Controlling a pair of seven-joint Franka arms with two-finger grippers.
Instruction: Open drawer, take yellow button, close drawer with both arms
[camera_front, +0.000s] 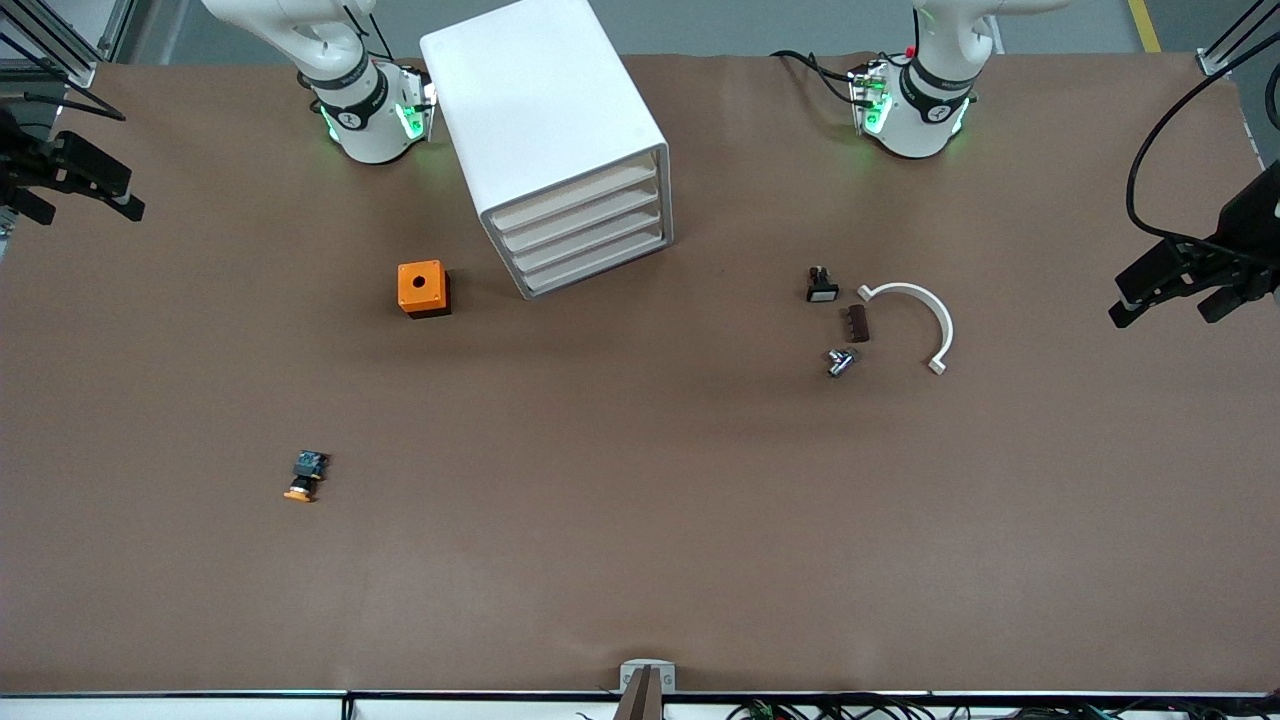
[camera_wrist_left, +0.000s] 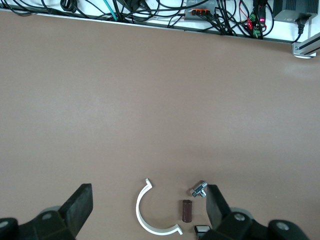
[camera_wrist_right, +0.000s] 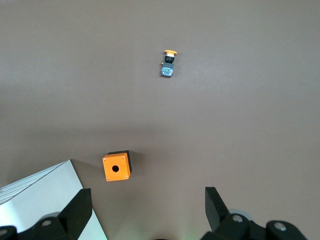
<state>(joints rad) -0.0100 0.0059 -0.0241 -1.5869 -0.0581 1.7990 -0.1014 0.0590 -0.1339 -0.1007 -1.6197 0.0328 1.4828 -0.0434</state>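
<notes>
The white cabinet (camera_front: 545, 130) stands between the arm bases, and its uppermost drawer (camera_front: 575, 195) is shut like the three below it. The button (camera_front: 305, 476) lies on its side on the table, nearer to the front camera than the orange box and toward the right arm's end. It also shows in the right wrist view (camera_wrist_right: 168, 62). My right gripper (camera_front: 85, 205) hangs open and empty at the right arm's end of the table (camera_wrist_right: 147, 202). My left gripper (camera_front: 1165, 305) hangs open and empty at the left arm's end (camera_wrist_left: 148, 205).
An orange box with a round hole (camera_front: 423, 288) sits beside the cabinet. Toward the left arm's end lie a black part with a white face (camera_front: 821, 287), a brown piece (camera_front: 857, 323), a metal fitting (camera_front: 840, 361) and a white curved clip (camera_front: 915, 320).
</notes>
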